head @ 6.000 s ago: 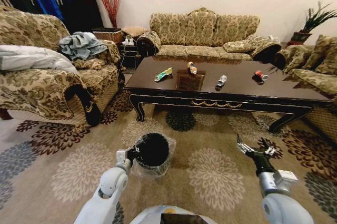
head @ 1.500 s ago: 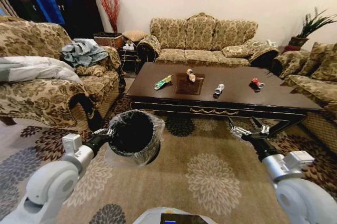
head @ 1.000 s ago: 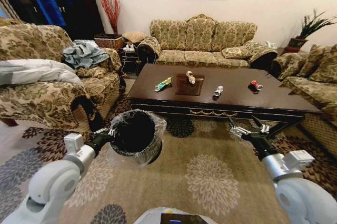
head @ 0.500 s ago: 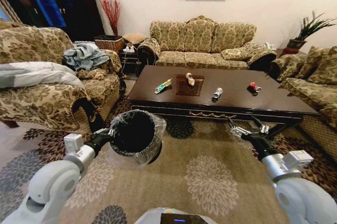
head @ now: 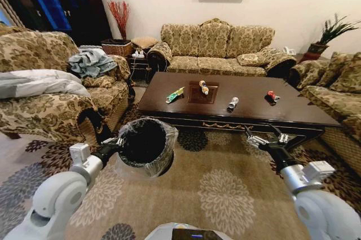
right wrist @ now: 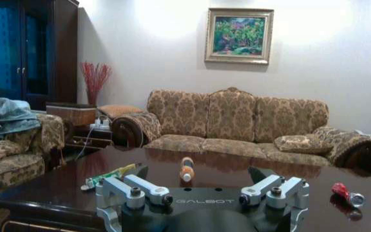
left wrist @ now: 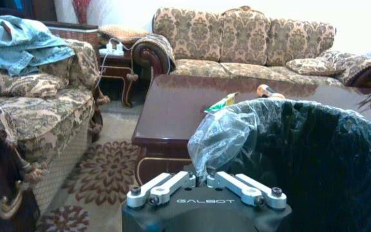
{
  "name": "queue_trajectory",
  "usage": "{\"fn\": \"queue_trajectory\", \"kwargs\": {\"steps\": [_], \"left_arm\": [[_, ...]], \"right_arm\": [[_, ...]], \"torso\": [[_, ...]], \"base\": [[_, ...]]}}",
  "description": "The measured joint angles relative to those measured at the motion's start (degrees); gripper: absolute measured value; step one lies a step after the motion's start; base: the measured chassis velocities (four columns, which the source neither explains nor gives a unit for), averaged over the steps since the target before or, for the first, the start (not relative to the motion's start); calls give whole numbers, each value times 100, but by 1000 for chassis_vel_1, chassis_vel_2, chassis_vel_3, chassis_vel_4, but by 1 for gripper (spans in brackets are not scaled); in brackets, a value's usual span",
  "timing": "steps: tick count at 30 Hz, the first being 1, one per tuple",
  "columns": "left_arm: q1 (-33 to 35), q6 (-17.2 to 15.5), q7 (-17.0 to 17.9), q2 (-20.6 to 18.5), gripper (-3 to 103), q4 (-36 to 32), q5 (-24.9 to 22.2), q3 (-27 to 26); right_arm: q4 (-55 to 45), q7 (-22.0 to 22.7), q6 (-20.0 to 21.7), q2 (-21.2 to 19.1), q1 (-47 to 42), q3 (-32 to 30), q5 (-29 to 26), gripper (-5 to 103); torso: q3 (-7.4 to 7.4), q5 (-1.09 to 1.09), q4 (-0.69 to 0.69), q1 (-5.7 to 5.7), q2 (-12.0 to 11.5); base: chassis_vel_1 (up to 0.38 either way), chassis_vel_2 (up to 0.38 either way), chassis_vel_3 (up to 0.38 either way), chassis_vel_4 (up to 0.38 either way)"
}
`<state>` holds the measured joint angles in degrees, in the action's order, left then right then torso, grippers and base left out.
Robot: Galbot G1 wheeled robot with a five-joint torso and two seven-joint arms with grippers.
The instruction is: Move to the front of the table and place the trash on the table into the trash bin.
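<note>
On the flowered carpet short of the worktop (head: 293,110), the trash bin (head: 144,145) is held at its lined rim by the clamped left gripper (head: 115,142), while the right gripper (head: 265,138) is carried spread and empty. The wrapper (head: 175,94), bottle (head: 203,87), silver can (head: 232,103) and red can (head: 272,96) are left on the worktop. The approach is judged unfinished; closer positioning is called for before any pickup.

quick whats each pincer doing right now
Left pincer: closed on the rim and bag of the trash bin, holding it up.
Right pincer: open, holding nothing.
</note>
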<state>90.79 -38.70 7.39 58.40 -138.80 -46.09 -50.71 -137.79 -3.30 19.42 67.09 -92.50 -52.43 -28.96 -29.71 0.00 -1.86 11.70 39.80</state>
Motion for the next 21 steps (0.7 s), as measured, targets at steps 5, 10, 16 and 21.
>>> {"fn": "queue_trajectory", "kwargs": {"steps": [5, 10, 16, 21], "left_arm": [[-5, -11, 7, -2, 3, -15, 2, 2], [-4, -18, 18, 20, 3, -35, 37, 34], [4, -22, 31, 57, 3, -78, 85, 68], [5, -29, 62, 65, 3, -103, 86, 78]], "right_arm": [[29, -17, -23, 5, 10, -4, 0, 100], [53, -29, -43, 27, 18, -4, 0, 100], [99, -45, -77, 38, 14, -9, -6, 100], [110, -50, -111, 58, -8, -12, -8, 100]], "torso": [[-72, 0, 0, 52, 123], [-139, 0, 0, 98, 236], [-237, 0, 0, 179, 414], [-303, 0, 0, 221, 525]], "base": [[0, 0, 0, 0], [0, 0, 0, 0], [0, 0, 0, 0], [0, 0, 0, 0]]}}
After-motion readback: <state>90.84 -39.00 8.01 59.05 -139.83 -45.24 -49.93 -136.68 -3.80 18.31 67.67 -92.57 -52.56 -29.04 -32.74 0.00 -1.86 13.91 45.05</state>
